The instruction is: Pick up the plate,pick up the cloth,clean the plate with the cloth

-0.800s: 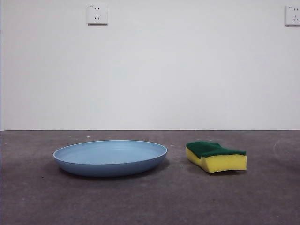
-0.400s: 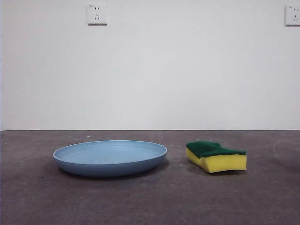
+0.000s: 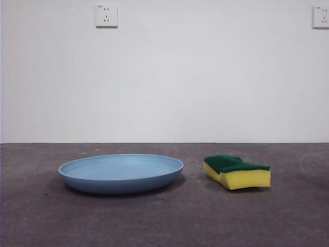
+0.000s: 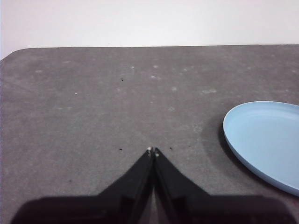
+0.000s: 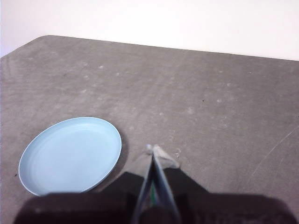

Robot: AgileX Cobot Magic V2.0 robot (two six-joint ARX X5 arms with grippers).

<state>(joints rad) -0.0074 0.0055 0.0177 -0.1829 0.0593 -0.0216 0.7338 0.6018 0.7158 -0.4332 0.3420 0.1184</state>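
Plate (image 3: 121,173) flat on worktop (image 3: 164,221), sponge (image 3: 237,172) just beside it, both untouched. Left tool (image 4: 153,151) and right tool (image 5: 153,149) both closed, hovering high. Open left tool first, pinch the plate's raised rim.

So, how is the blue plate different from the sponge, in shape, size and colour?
The plate is round, wide and shallow, while the sponge is a small, thick block with a wavy side. The plate is one plain light blue; the sponge is yellow foam under a dark green top layer. The plate is much wider than the sponge. Both rest flat on the dark grey table, apart from each other and not held by any gripper.
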